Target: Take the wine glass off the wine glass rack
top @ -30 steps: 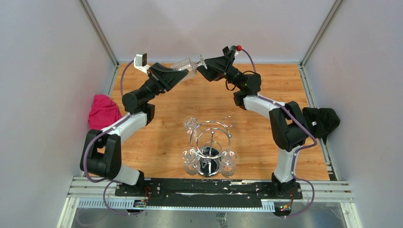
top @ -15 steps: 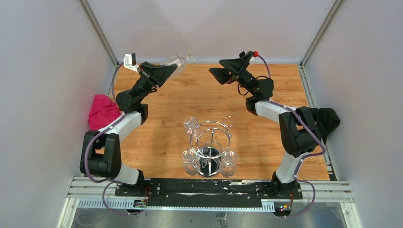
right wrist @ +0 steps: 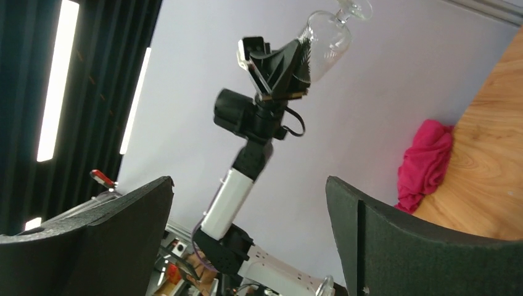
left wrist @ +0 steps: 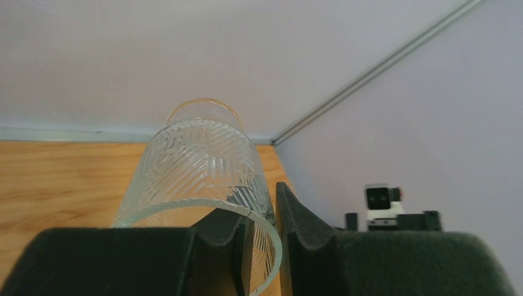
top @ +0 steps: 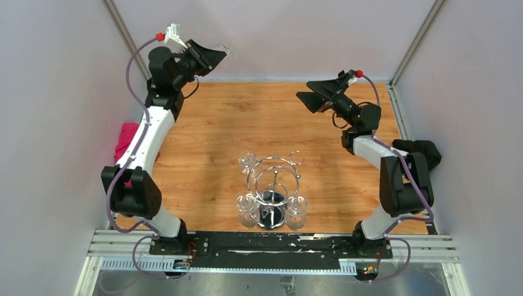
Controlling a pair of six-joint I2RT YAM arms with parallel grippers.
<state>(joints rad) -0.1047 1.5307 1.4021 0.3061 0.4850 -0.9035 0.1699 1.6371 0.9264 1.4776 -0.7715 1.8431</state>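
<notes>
1. Left gripper (left wrist: 262,216) is nearly closed, pinching the wine glass (left wrist: 197,160) by the bowl; the wall near the rim sits in the narrow gap between the two pads
2. The glass is off the wine glass rack (top: 273,185) and well apart from it, held high in the air at the far-left corner of the cell, above the table (top: 247,117)
3. The glass is tilted: the open rim faces the left wrist camera, and in the right wrist view the stem and foot point up and away
4. Right gripper (top: 308,102) has its fingers spread wide with nothing between them; it hangs over the far-right part of the table, facing the left arm
5. The rack stands near-centre on the table, with three other glasses hanging on it
6. Pink cloth (top: 126,140) lies at the left edge of the table and black cloth (top: 425,151) at the right edge
</notes>
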